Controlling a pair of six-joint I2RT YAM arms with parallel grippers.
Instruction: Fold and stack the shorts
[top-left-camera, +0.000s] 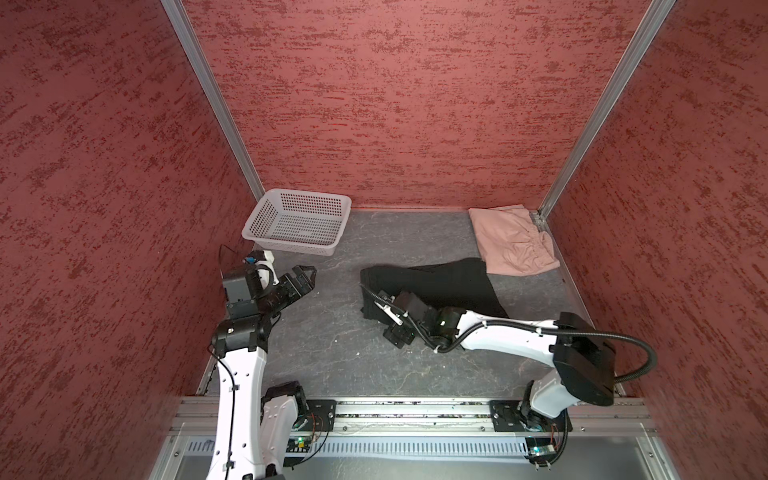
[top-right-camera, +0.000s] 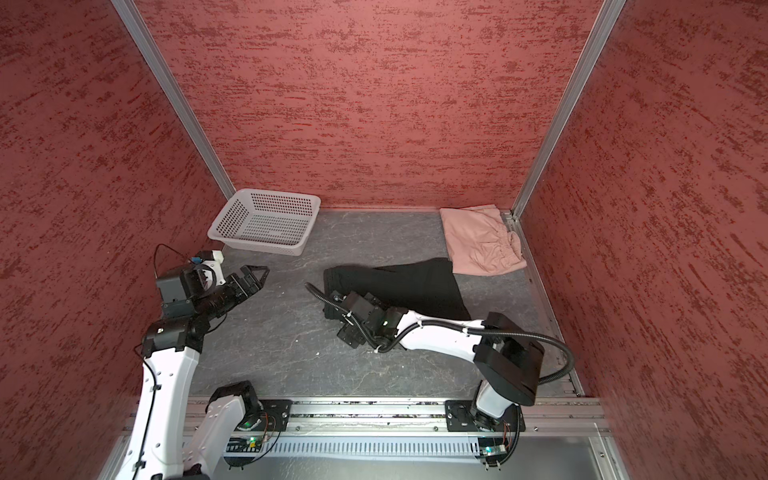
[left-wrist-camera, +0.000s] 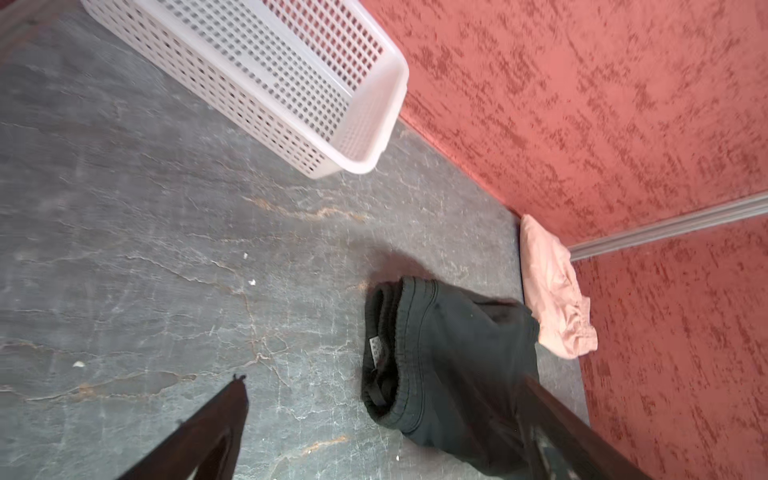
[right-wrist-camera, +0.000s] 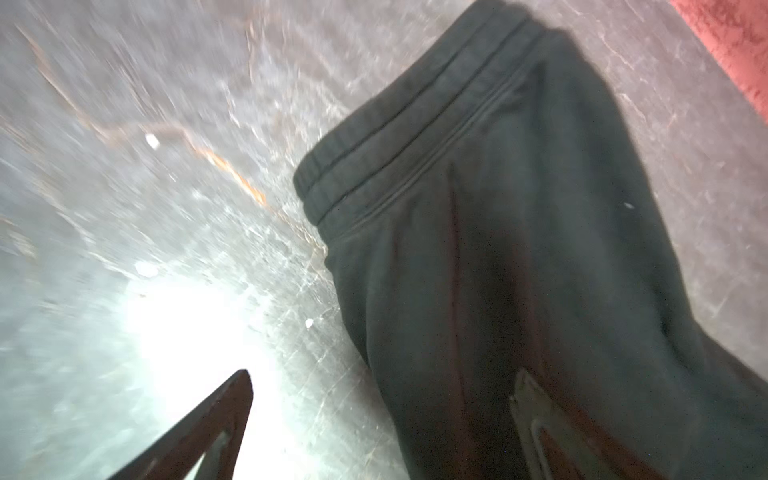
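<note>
Black shorts (top-left-camera: 449, 282): lay flat on the tabletop, right of the middle, with the waistband end toward the left arm; the left wrist view (left-wrist-camera: 457, 353) showed the waistband doubled over, a small white label inside it.
Pink shorts (top-left-camera: 513, 243): lay folded in the far right corner, against the back wall and beside the right wall, gathered waistband toward the right wall.
Black to pink: the black pair's far right corner met the near edge of the pink pair; whether they overlapped could not be told.
Right tool (top-left-camera: 370, 303): low over the waistband end of the black shorts, jaws wide apart; in the right wrist view one finger (right-wrist-camera: 220, 415) was over bare tabletop and the other (right-wrist-camera: 540, 419) over the black fabric (right-wrist-camera: 519, 249), nothing clamped.
Left tool (top-left-camera: 307, 278): raised over the left side of the tabletop, near the basket, jaws wide, holding nothing.
Basket (top-left-camera: 257, 220): white, perforated, in the far left corner, nothing in it.
Tabletop (top-left-camera: 332, 345): grey, marbled, with a few pale specks.
</note>
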